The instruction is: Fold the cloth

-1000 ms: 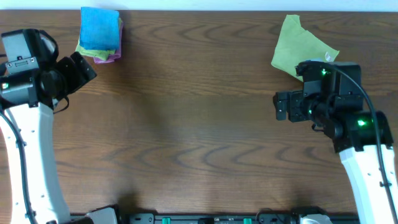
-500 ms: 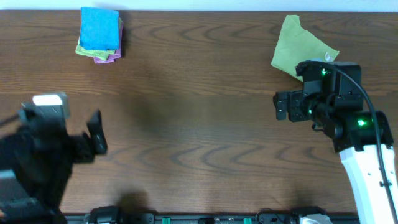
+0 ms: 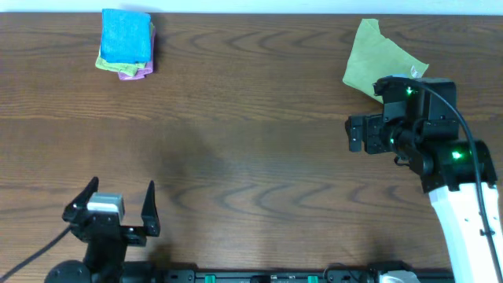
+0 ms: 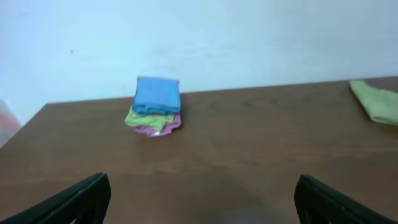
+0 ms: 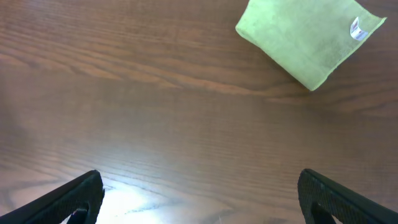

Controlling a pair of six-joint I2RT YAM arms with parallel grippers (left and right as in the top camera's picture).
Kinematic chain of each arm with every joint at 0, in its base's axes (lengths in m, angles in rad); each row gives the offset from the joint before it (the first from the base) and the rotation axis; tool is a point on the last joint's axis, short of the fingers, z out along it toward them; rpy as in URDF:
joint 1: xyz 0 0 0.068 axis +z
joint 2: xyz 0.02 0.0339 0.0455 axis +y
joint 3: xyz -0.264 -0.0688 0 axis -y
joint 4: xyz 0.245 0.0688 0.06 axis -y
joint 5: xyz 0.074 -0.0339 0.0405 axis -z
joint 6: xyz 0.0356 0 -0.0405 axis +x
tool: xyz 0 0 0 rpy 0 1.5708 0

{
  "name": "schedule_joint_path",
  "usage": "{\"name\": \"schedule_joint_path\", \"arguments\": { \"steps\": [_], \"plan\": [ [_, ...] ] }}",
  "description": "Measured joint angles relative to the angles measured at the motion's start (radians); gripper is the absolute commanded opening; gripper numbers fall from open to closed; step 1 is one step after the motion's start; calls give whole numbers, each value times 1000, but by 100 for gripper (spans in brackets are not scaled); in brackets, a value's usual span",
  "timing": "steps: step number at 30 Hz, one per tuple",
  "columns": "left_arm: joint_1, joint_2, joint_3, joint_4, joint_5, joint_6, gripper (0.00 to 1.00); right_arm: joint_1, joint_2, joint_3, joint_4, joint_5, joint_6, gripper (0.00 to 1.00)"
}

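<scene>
The sky-blue cloth (image 3: 126, 34) lies folded on top of a small stack at the table's far left corner, over a lime-green and a purple cloth. It also shows in the left wrist view (image 4: 157, 94), far ahead. My left gripper (image 3: 115, 208) is open and empty at the front left edge, well away from the stack; its fingers frame the left wrist view (image 4: 199, 199). My right gripper (image 3: 355, 134) is open and empty over bare wood at the right; its fingers frame the right wrist view (image 5: 199, 196).
A lime-green cloth (image 3: 380, 60) lies at the far right, beside the right arm, and shows in the right wrist view (image 5: 306, 37) with a white tag. The brown wooden table (image 3: 251, 157) ends at a pale wall behind.
My left arm has swung back from beside the stack at the far left to the table's front left edge. The right arm and the cloths have not moved.
</scene>
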Motion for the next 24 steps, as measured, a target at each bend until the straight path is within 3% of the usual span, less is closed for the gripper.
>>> {"name": "schedule_joint_path", "arguments": {
  "steps": [10, 24],
  "plan": [
    [-64, -65, -150, 92, -33, -3, 95, 0, 0, 0, 0, 0, 0, 99],
    [-3, -65, -339, 231, -110, 38, 95, 0, 0, 0, 0, 0, 0, 99]
  ]
}}
